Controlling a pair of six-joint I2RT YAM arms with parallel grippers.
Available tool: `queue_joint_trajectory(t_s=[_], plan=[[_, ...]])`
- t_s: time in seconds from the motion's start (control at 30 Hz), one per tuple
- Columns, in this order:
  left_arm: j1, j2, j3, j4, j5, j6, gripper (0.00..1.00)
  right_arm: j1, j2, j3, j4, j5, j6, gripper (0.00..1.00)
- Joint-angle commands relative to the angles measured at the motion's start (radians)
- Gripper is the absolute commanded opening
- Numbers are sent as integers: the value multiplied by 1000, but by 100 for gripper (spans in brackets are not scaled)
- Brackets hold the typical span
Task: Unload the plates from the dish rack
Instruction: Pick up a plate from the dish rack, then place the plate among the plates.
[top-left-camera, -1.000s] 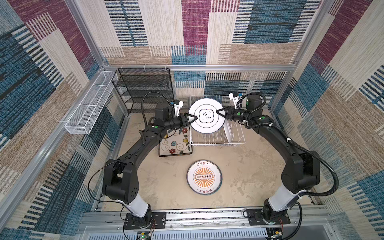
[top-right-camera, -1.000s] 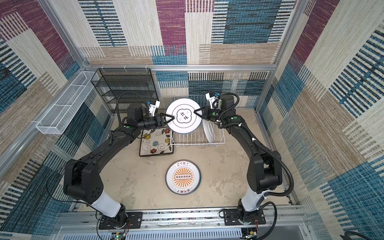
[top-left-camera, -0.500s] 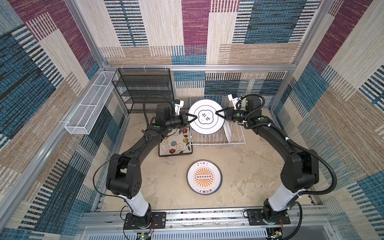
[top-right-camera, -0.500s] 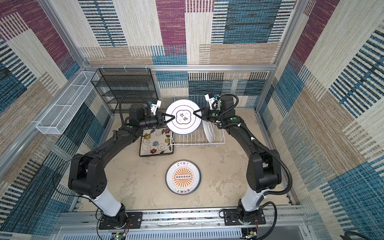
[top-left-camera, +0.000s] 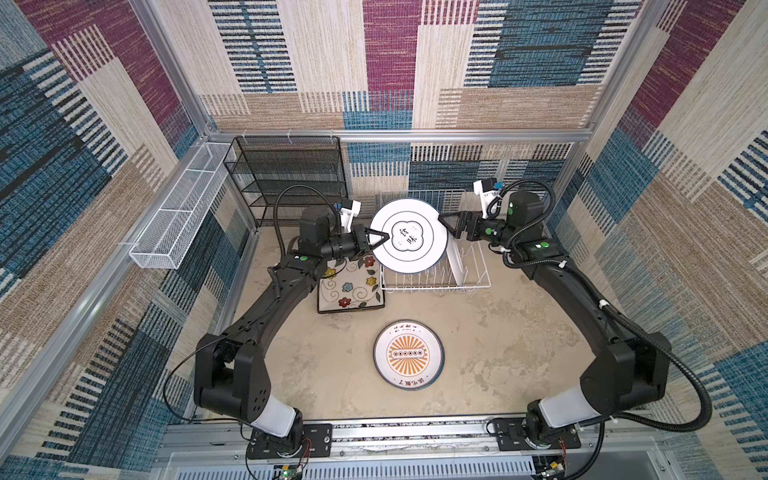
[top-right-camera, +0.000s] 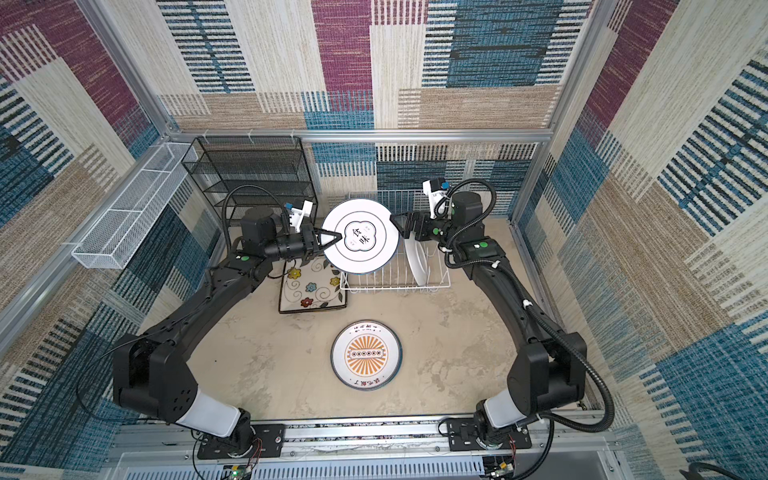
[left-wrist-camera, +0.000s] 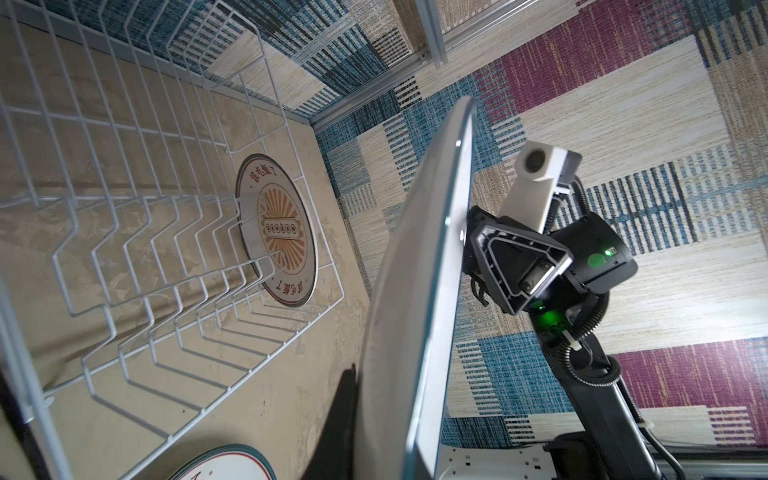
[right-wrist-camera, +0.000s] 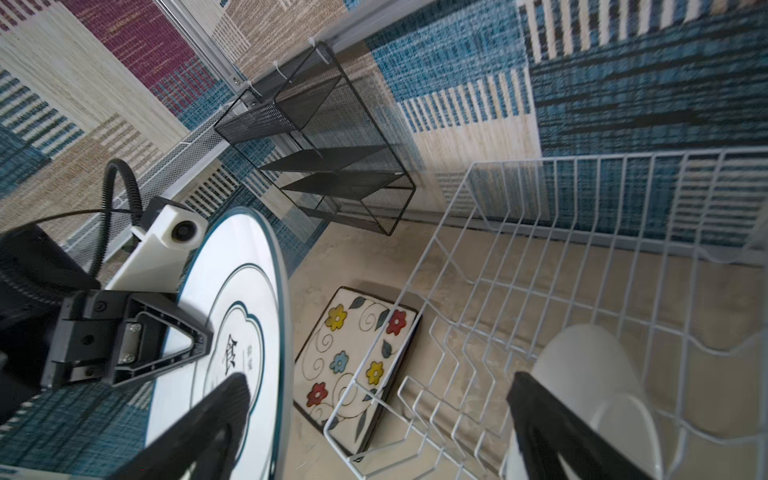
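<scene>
Evidently the step in hand was carrying off the round white plate (top-left-camera: 409, 237), dark-ringed at its rim with black characters at its centre, which hung lifted above the white wire dish rack (top-left-camera: 473, 285). The left claw (top-left-camera: 379, 239) was clenched on one edge of it. The right claw (top-left-camera: 449, 226) stood spread wide just beside the opposite rim, grasping nothing. Doing it well probably meant keeping that one-edged pinch firm and moving slowly so the plate could not pivot. It then had to clear the tines and the right claw before being laid flat on the beige worktop (top-left-camera: 519, 332), perhaps near the orange sunburst plate (top-left-camera: 408, 354). A plain white plate (top-left-camera: 455, 259) stood slotted in the rack, and a square floral plate (top-left-camera: 351, 286) lay beside it.
</scene>
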Motion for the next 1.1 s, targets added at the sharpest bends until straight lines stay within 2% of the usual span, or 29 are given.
queue_joint_trajectory(t_s=[0.0,0.2,0.33,0.63,0.8,1.07], plan=[[5,-51,-7,-149,-25,100,0,1,-55,-44,26,97,-158,100],[5,-168,-48,-441,-67,240,0,1,-167,-167,34,57,-326,100],[6,-257,-123,-542,-92,278,0,1,-272,-287,103,2,-418,100],[5,-404,-369,-569,-67,246,0,20,-355,-326,8,-49,-546,100],[2,-408,-481,-561,-45,237,0,31,-393,-347,-4,-41,-545,100],[-18,-395,-578,-487,-66,214,0,74,-395,-367,-65,-48,-574,100]])
